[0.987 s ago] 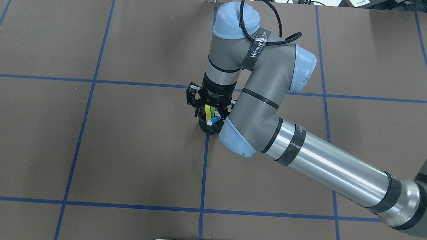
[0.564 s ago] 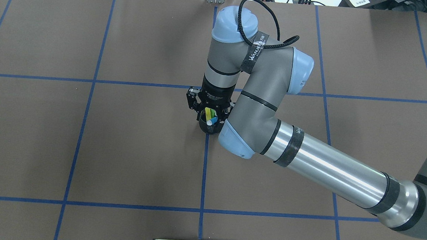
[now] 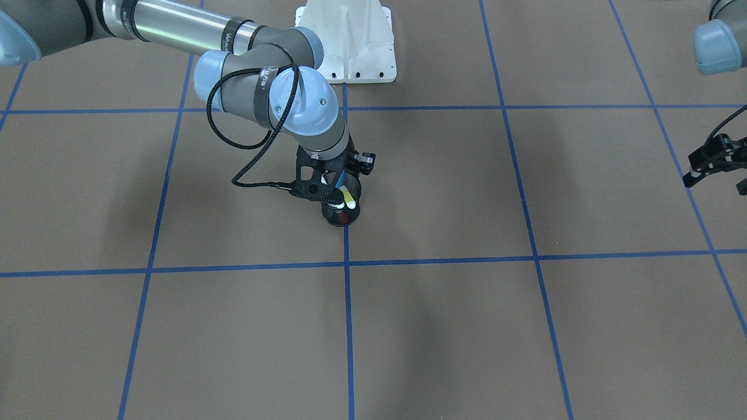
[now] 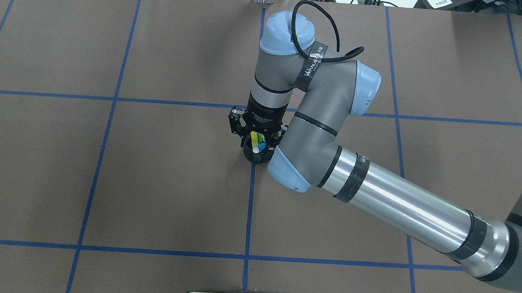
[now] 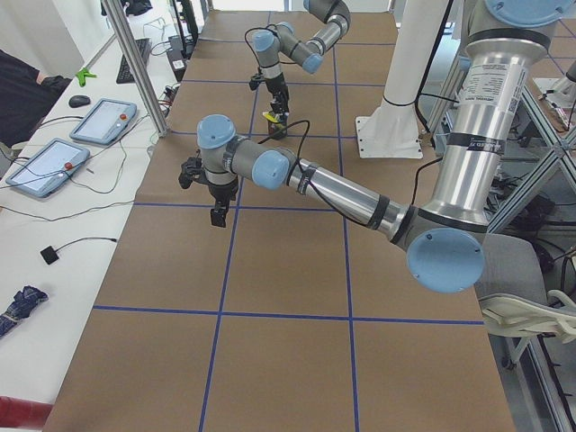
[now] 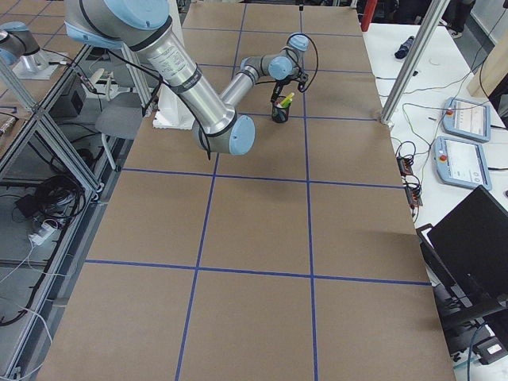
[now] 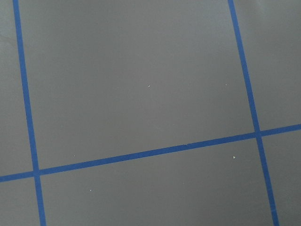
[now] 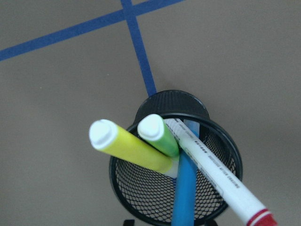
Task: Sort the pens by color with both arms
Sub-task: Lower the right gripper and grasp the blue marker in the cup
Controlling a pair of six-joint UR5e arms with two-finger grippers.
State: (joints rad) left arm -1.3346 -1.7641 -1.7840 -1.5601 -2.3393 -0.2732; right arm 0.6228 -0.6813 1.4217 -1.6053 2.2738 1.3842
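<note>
While reaching out with the right arm (image 4: 389, 204), hovering the right gripper (image 4: 257, 137), fingers spread, directly above the black mesh cup (image 4: 254, 158). Holding the left gripper (image 3: 715, 166) spread too, well apart. Leaning inside the cup just beneath the right gripper: white pen (image 8: 216, 174), blue pen (image 8: 186, 193), yellow pen (image 8: 131, 150), green pen (image 8: 160, 136).

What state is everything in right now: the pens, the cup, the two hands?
Mesh cup: upright, holds four pens.
Yellow pen: leaning inside.
Green pen: leaning inside.
Blue pen: leaning inside.
White pen: leaning inside, red end up.
Right hand: open above cup.
Left hand: open, empty.
</note>
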